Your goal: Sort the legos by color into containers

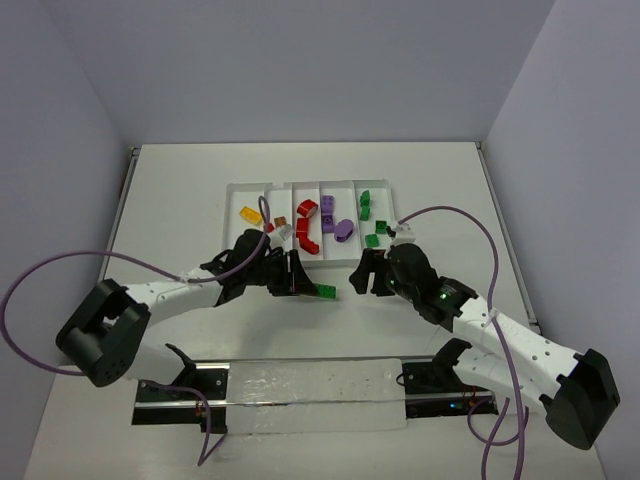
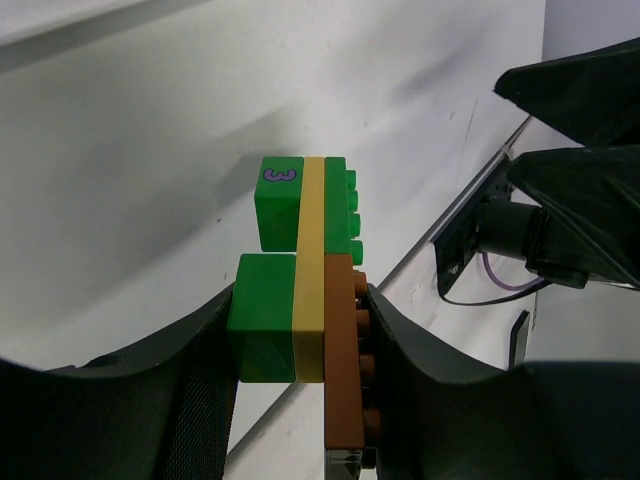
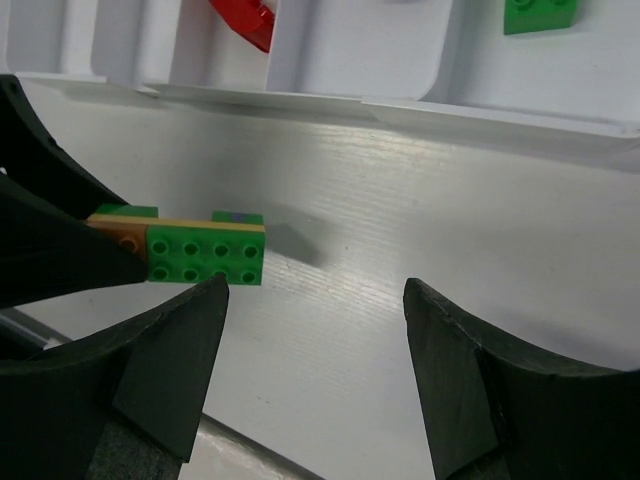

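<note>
Lego stack [image 2: 302,262] clamped in left hand [image 2: 300,335], right hand [image 3: 312,335] agape nearby

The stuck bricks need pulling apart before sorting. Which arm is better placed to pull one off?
Right. The left gripper is shut on the brick stack, while the right gripper is open, facing the stack's free green end.

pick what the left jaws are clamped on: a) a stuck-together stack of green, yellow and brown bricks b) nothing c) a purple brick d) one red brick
a: in the left wrist view the left jaws press both sides of the brick stack, green, yellow and brown layers.
</note>
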Controlling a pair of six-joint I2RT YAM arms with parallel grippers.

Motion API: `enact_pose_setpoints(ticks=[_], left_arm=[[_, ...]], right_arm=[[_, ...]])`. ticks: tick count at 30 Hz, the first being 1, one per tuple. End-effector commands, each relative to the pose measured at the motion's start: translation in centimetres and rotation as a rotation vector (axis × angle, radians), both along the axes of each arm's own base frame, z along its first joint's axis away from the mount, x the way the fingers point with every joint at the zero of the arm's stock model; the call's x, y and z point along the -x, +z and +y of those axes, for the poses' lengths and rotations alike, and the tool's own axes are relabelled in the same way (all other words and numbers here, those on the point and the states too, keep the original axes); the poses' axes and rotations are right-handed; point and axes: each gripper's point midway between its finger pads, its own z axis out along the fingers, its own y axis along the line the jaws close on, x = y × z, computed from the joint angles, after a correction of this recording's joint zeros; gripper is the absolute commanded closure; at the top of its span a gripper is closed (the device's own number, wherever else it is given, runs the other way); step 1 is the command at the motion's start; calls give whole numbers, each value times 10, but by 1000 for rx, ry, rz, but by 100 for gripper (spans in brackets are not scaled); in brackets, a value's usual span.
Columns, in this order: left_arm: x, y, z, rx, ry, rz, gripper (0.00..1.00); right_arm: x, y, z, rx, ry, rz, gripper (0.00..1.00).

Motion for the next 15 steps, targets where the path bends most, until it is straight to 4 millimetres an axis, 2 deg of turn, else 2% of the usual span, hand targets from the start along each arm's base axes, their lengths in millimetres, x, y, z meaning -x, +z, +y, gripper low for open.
enact_pose_setpoints(ticks=[1, 3, 7, 8, 9, 12, 15], left_arm=[[-2, 10, -27, 76, -91, -48, 87], [-3, 5, -35, 52, -108, -48, 59], [-13, 6, -38, -28, -95, -88, 34], [-11, 3, -35, -46, -101, -81, 34], [-17, 10, -34, -70, -88, -107, 29], [-23, 18, -22, -142, -63, -140, 23], [-26, 30, -14, -168, -43, -175, 21]], right_arm=[[-10, 19, -5, 6, -48, -52, 22], [-10, 20, -5, 9, -42, -55, 22], [-7, 14, -8, 30, -38, -34, 22], [-6, 12, -8, 31, -37, -31, 22], [-5, 12, -9, 29, -34, -32, 22], [-4, 13, -12, 44, -40, -30, 22], [-5, 17, -13, 56, -41, -41, 22]])
